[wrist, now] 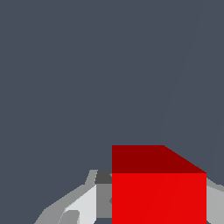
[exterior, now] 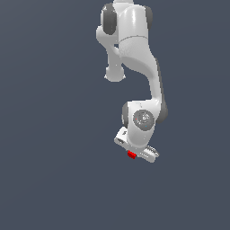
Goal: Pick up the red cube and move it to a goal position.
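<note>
Exterior view, arm: the white Panda arm [exterior: 134,54] reached down from the upper edge, wrist bent over, against a plain grey-blue ground; no goal marker was visible.
Exterior view, cube: the red cube [exterior: 131,155] showed as a small red patch at the underside of the pincer [exterior: 134,154], tucked against its white body.
Exterior view, step in hand: judged to be the carry to the goal (grasp apparently made). Best done with steady grip and a smooth, unhurried move, so the cube would not slip or twist between the fingers.
Wrist view, cube: it filled the lower part of the frame [wrist: 158,192], darker top face above a bright front face, sitting square.
Wrist view, pincer: grey-white fingers [wrist: 81,205] flanked the cube on both sides, closed in to its width, apparently touching its side faces; nothing else was held.
Wrist view, worktop: only uniform grey surface [wrist: 87,78] lay beyond; whether the cube was clear of it could not be told.
</note>
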`<action>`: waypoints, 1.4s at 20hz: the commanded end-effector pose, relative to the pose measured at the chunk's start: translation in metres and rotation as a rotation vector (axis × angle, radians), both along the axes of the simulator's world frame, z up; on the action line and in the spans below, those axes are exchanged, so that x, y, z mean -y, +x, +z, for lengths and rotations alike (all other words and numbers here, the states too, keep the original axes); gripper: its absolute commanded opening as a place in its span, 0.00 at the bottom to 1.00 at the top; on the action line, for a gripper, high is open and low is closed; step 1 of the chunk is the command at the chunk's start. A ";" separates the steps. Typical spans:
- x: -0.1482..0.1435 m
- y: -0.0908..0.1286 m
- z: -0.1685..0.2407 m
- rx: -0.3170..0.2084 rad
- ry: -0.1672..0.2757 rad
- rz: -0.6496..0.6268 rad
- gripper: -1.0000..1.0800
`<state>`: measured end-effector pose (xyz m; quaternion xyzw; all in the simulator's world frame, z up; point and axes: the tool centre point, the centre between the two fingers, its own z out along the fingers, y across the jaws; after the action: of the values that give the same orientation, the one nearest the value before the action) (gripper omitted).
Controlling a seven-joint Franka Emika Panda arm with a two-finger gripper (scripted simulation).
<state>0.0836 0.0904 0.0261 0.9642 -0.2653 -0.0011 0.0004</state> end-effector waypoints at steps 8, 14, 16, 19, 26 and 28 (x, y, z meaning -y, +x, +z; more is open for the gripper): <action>0.005 0.000 0.060 0.002 0.001 0.000 0.00; 0.011 0.000 0.124 0.002 0.001 -0.001 0.00; 0.013 0.000 0.143 0.002 0.001 -0.001 0.00; 0.015 0.001 0.168 0.002 0.001 -0.001 0.00; 0.017 0.003 0.198 0.002 0.000 -0.001 0.00; 0.017 0.003 0.201 0.002 0.000 -0.001 0.00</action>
<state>0.0864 0.0734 0.2245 0.9640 -0.2658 0.0005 -0.0001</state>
